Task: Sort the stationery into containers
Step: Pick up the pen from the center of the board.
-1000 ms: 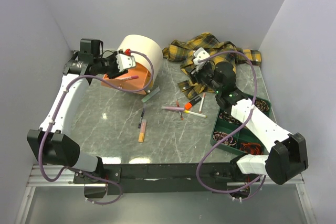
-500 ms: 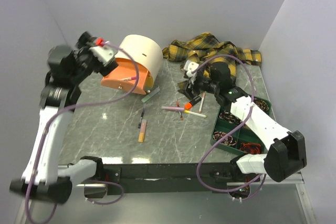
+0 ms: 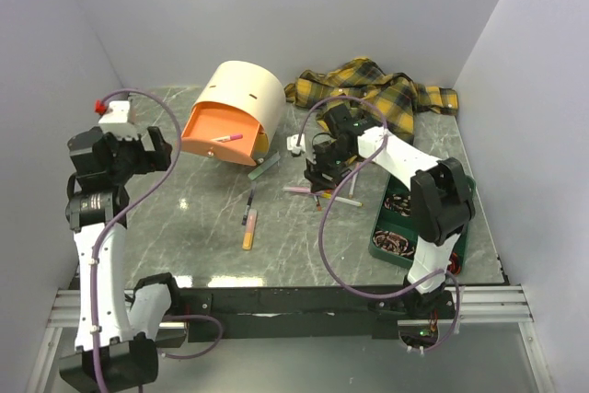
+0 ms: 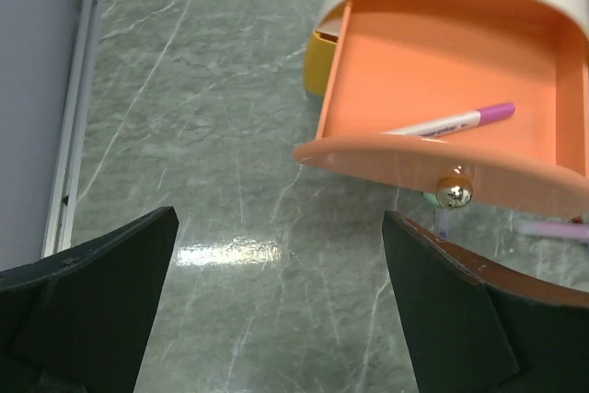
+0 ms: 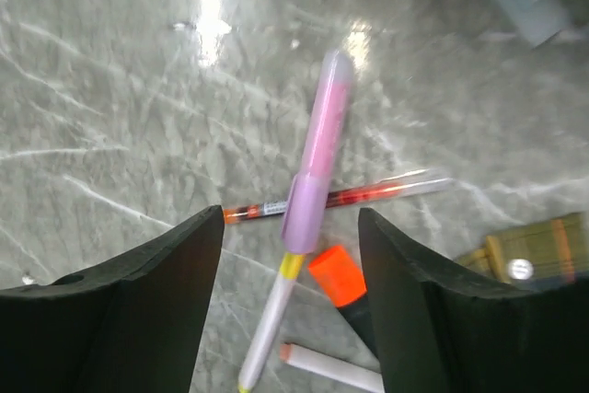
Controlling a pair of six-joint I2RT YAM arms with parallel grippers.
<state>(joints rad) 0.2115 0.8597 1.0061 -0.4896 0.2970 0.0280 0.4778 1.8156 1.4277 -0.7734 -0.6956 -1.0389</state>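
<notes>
The cream drum box (image 3: 247, 91) stands at the back left with its orange drawer (image 3: 214, 138) pulled out. A white pen with a pink cap (image 4: 451, 123) lies inside the drawer. My left gripper (image 3: 153, 148) is open and empty, held back to the left of the drawer (image 4: 442, 71). My right gripper (image 3: 319, 175) is open and low over a pile of pens. Its jaws straddle a pink-and-lilac highlighter (image 5: 317, 158), a red pen (image 5: 377, 194), an orange-capped marker (image 5: 339, 275) and a white pen (image 5: 269, 324). An orange highlighter (image 3: 248, 232) and a dark pen (image 3: 249, 202) lie apart at mid-table.
The dark green divided tray (image 3: 379, 235) sits at the right front, partly hidden by the right arm, with coiled rubber bands in it. A yellow-and-black plaid shirt (image 3: 377, 87) lies at the back. A pale grey-green clip (image 3: 265, 167) lies by the drum box.
My left arm has pulled back from the drawer to the left and nearer, leaving the pen inside. My right gripper has moved left and down over the pen pile.
</notes>
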